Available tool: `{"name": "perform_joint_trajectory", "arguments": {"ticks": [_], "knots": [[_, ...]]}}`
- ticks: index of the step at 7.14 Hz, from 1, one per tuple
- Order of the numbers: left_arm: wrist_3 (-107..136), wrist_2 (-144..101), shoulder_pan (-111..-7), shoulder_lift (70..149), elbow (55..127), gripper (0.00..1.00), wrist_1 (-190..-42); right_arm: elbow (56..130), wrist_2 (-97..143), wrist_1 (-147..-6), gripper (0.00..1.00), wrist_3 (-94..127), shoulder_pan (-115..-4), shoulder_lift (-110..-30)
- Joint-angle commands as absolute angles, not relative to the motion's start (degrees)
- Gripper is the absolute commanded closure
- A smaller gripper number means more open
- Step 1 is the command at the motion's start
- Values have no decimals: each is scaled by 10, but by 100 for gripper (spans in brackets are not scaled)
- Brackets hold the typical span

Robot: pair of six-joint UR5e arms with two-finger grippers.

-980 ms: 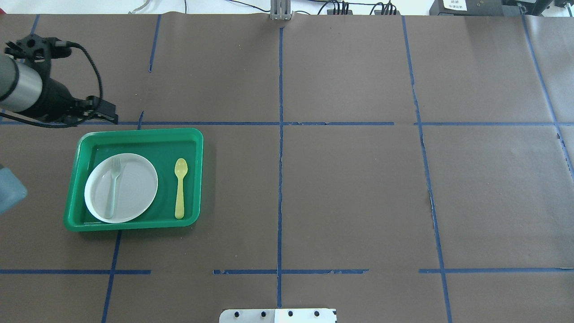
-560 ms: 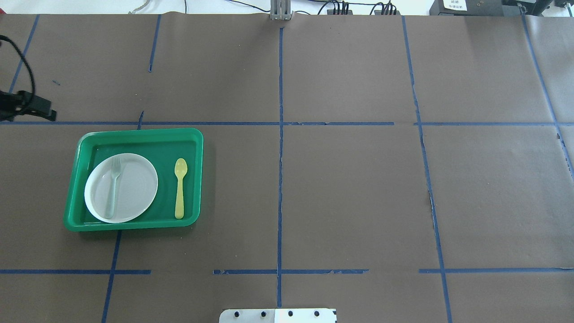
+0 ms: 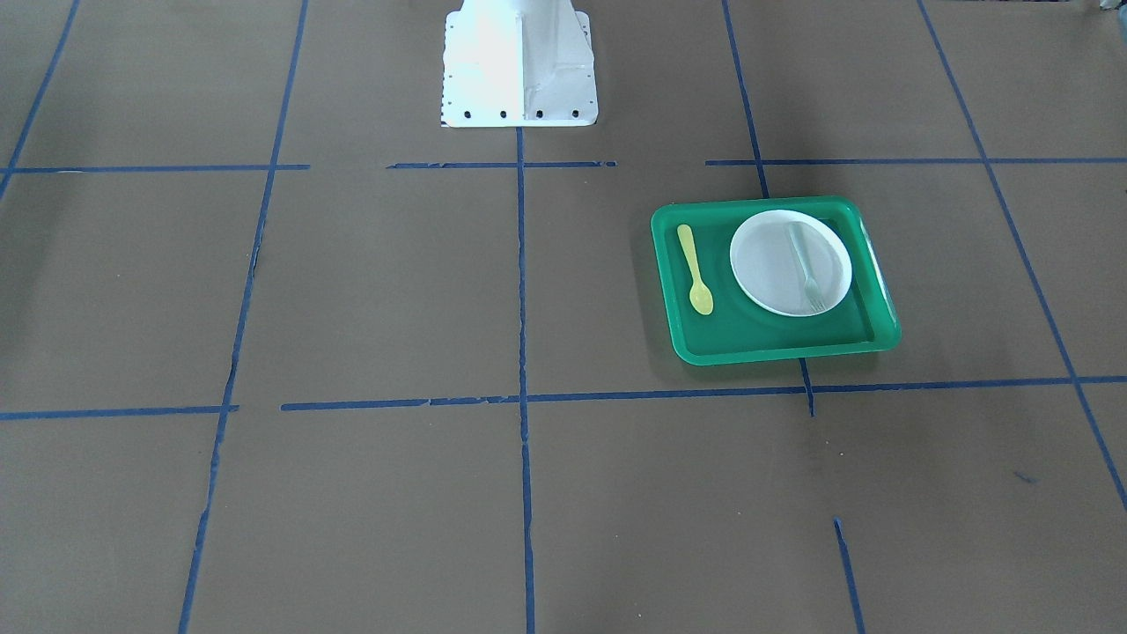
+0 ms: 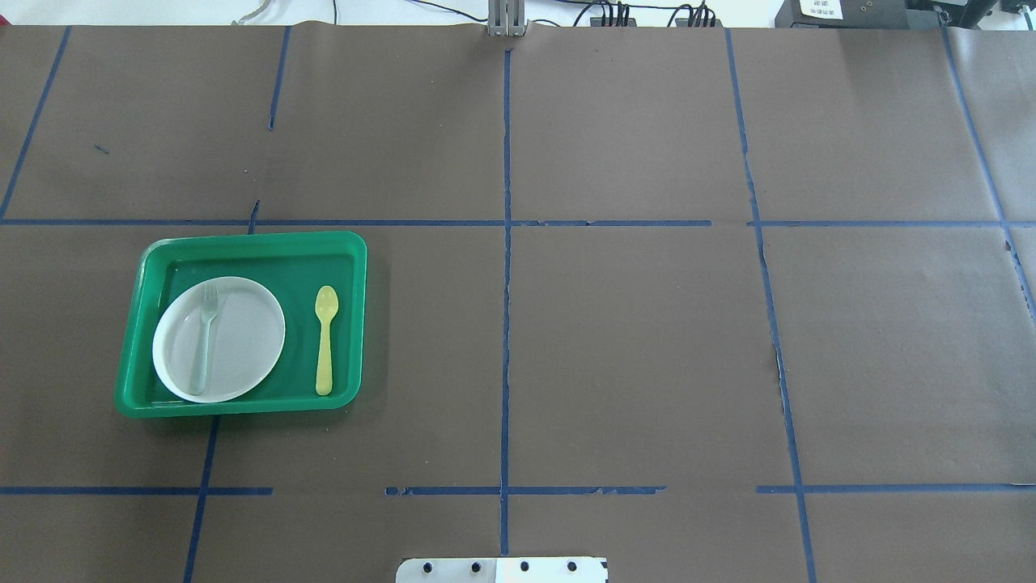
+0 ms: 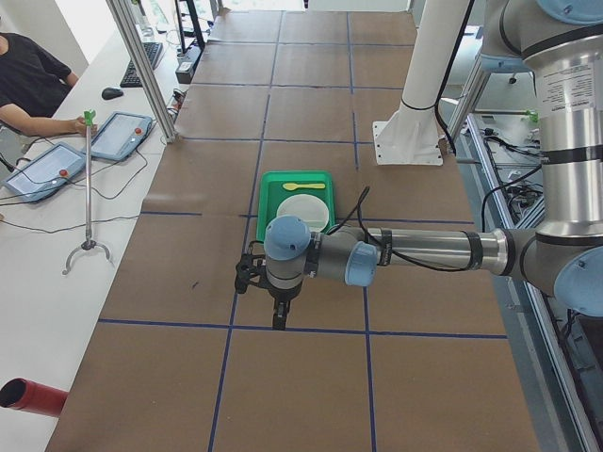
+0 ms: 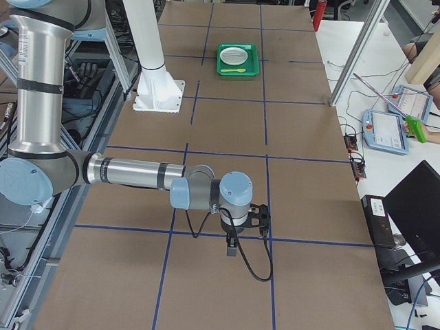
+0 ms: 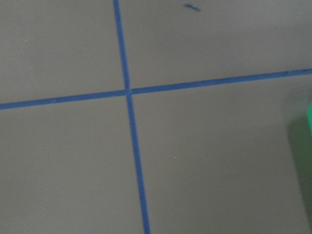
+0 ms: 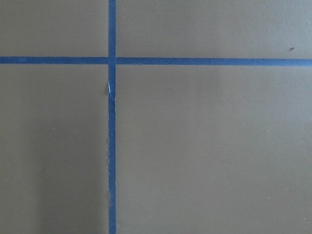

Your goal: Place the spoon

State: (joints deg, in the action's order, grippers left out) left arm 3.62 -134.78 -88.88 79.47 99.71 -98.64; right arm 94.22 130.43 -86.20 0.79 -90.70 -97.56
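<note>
The small yellow spoon (image 4: 324, 340) lies free on the floor of the green tray (image 4: 243, 240), to the right of the white plate (image 4: 247, 340), bowl end pointing away from the robot. It also shows in the front view (image 3: 695, 269). My left gripper (image 5: 279, 318) shows only in the exterior left view, low over the table beyond the tray's left side; I cannot tell if it is open. My right gripper (image 6: 232, 249) shows only in the exterior right view, far from the tray; I cannot tell its state either.
A pale grey-green fork (image 4: 202, 340) lies on the plate's left part. The robot's white base plate (image 4: 502, 570) sits at the near table edge. Blue tape lines cross the brown table. A sliver of the tray's edge (image 7: 309, 122) shows in the left wrist view.
My left arm has drawn back to the left and left the overhead view. The spoon, fork, plate and tray have not moved.
</note>
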Motion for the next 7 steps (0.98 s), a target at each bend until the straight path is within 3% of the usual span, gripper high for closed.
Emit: {"name": "perform_joint_trajectory", "arguments": {"ticks": [1,7], "knots": [[28,-1346,-911,802,986,0,-951,942,1304,-861,0,8,-907,-976],[-52,-1346,-932,833,983,0,-815,942,1304,-861,0,8,-907,-976]]}}
